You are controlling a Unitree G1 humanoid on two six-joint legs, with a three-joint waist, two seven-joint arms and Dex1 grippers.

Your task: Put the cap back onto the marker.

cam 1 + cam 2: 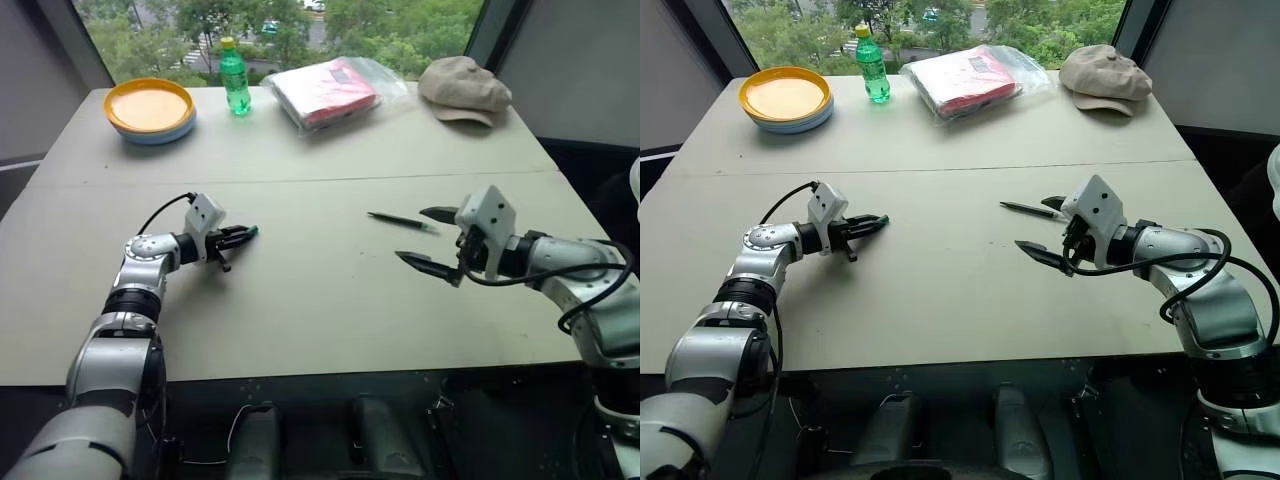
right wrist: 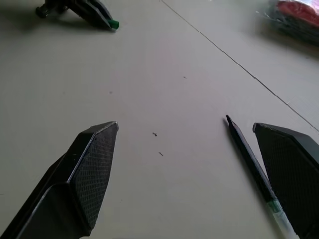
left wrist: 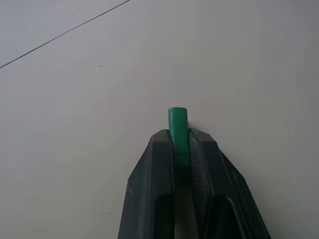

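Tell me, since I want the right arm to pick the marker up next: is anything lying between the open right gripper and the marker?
Nothing visible. The marker lies flat on bare table, beyond and below the open fingers of the right gripper. The left gripper is shut on the cap, well off to the side.

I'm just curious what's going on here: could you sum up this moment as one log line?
left fingers: shut on cap | right fingers: open, not yet at marker | marker: lying on table, uncapped

No text, brand or number can be read anywhere; the bottle label at 11 o'clock is illegible.
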